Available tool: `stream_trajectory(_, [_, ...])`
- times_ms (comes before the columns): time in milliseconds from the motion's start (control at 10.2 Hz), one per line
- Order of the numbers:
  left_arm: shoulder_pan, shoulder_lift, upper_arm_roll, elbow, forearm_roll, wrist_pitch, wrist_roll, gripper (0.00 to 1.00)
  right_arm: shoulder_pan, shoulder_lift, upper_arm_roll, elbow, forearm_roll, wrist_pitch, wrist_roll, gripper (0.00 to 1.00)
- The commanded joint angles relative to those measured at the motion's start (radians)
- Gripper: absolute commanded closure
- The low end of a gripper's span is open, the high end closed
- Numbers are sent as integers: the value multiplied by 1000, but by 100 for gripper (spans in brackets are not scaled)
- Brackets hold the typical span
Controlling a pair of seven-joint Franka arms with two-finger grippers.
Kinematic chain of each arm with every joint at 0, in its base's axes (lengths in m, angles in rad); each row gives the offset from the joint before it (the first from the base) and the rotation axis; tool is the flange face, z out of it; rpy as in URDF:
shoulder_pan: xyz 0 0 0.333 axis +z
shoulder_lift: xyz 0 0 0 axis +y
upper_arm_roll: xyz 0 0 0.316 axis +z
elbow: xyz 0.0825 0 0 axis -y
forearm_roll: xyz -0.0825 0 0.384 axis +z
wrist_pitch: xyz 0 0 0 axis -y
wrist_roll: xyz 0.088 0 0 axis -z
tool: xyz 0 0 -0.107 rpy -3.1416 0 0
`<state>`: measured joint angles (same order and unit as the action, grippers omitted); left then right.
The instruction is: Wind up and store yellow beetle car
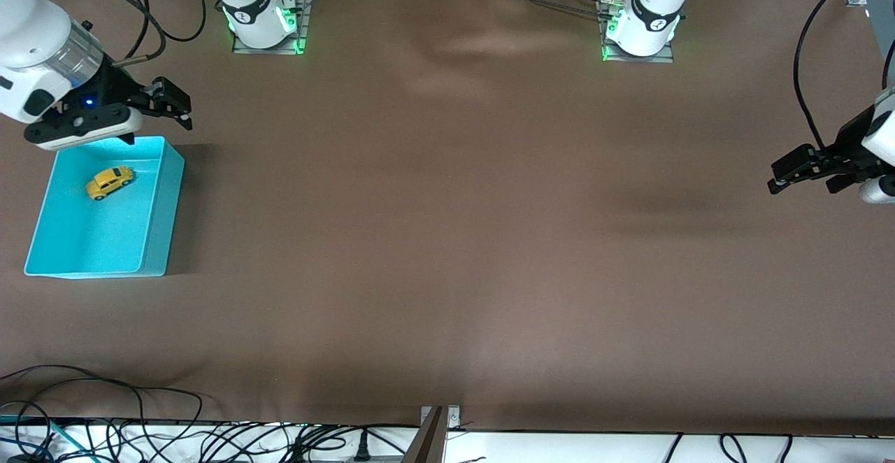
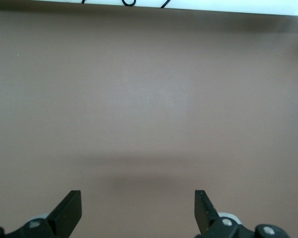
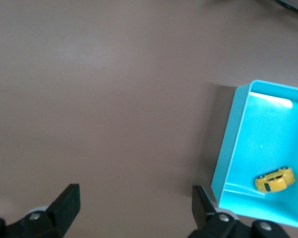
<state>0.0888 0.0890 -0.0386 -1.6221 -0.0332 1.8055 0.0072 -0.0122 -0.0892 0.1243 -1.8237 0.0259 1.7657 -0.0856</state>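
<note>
Brown table (image 1: 447,239): left tool (image 1: 776,177) and right tool (image 1: 183,109) spread wide, empty-handed.

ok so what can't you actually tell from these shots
- Whether the yellow beetle car in the turquoise bin was wound: too small in front and right wrist views.
- Bin's corner toward the robots: covered by the right gripper in the front view.
- Left gripper: its arm is cut off by the front view's edge.

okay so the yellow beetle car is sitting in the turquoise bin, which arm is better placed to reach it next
The right arm, probably. Its open tool hangs high up and to one side of the turquoise bin's rim, where the yellow beetle car lies. The left tool, also open, waits over bare table at the left arm's end.
</note>
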Motion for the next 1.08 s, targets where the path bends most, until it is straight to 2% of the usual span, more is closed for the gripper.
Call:
stream_trajectory(0, [-6, -5, 9, 5, -17, -12, 22, 0, 15, 17, -44, 73, -21, -58, 72, 0])
stream_trajectory(196, [-7, -5, 6, 5, -16, -12, 22, 0, 15, 138, -48, 293, -26, -219, 109, 0])
stream_trajectory(392, [-6, -5, 6, 5, -17, -12, 22, 0, 15, 151, -46, 313, -63, -212, 105, 0])
stream_trajectory(980, [-7, -5, 5, 5, -17, -26, 22, 0, 6, 147, -57, 311, -84, -221, 104, 0])
